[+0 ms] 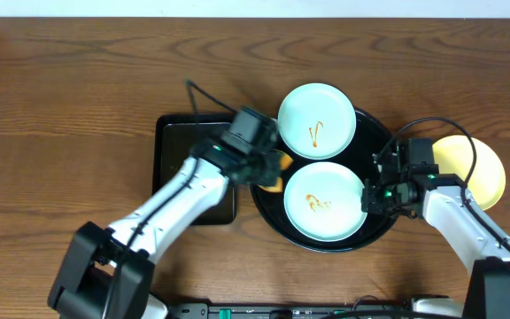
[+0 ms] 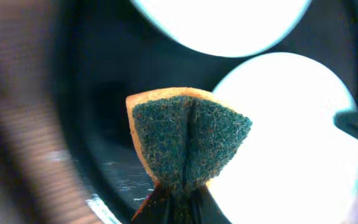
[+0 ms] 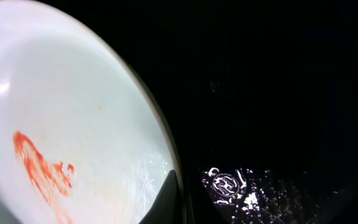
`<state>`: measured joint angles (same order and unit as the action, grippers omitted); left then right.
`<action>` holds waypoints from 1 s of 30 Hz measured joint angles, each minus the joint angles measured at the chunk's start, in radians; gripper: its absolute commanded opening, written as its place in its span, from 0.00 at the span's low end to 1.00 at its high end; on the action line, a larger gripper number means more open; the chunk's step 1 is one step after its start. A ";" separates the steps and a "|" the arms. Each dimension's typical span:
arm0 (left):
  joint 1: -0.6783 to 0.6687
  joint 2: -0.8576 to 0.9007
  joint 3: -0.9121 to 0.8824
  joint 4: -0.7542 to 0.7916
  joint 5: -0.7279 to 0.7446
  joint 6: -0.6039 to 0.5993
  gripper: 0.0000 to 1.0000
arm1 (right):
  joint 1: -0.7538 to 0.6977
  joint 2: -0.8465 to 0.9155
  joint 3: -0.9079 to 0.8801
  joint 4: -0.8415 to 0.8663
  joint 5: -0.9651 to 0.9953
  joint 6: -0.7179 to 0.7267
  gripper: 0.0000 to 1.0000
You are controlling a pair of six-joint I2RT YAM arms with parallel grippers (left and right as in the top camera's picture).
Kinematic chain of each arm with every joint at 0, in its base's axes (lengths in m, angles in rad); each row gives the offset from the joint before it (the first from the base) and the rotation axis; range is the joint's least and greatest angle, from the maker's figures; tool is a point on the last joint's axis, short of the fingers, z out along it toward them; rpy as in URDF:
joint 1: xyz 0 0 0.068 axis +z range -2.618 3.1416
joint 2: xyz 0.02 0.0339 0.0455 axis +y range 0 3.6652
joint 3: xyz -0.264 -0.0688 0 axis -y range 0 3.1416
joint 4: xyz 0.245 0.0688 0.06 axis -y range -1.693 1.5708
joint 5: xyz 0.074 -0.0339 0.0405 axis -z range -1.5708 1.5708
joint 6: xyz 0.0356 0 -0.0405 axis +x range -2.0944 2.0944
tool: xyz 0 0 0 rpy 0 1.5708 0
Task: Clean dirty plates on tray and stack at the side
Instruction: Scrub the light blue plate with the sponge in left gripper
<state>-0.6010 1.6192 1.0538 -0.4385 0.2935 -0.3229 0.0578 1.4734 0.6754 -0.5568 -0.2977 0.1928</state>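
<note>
1. While the left hand is clamped on a folded sponge, green scrub face outward, it hangs over the left rim of the tray. The sponge is not yet on any plate.
2. Right hand is closed at the right edge of the near plate. It looks like a pinch on the rim to steady it.
3. Both mint plates sit on the tray. The near plate has an orange smear about its centre, and the far plate is smeared too. The yellow plate lies off the tray on the surface, right side, and looks clean from above.
4. Step in hand, by my reading: scrub the near plate. Lay the scrub face flat on the smear rather than leading with the folded edge. Use short strokes across the centre.
5. Stroke toward the right hand's pinch, not away from it, so the plate neither slides nor tips up.
6. Keep pressure moderate. A shallow plate on a glossy tray is likely slippery, and a rim pinch is a thin hold.
7. Mind the far plate, which sits just beside the sponge's path.
8. Confirm the smear is gone before any lift. The stack likely belongs on the yellow plate at right.
</note>
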 measured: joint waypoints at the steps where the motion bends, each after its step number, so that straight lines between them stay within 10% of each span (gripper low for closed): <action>1: -0.028 0.000 0.000 0.013 0.002 -0.016 0.07 | 0.000 0.003 0.000 0.000 0.001 0.002 0.01; 17: -0.312 0.192 0.000 0.274 0.016 -0.306 0.08 | 0.000 0.005 -0.001 0.004 0.003 0.008 0.01; 30: -0.307 0.251 0.001 0.216 -0.119 -0.301 0.08 | 0.000 0.005 -0.002 0.002 0.002 0.009 0.01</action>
<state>-0.9077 1.8698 1.0550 -0.2222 0.1745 -0.6239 0.0578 1.4788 0.6731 -0.5552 -0.2955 0.2016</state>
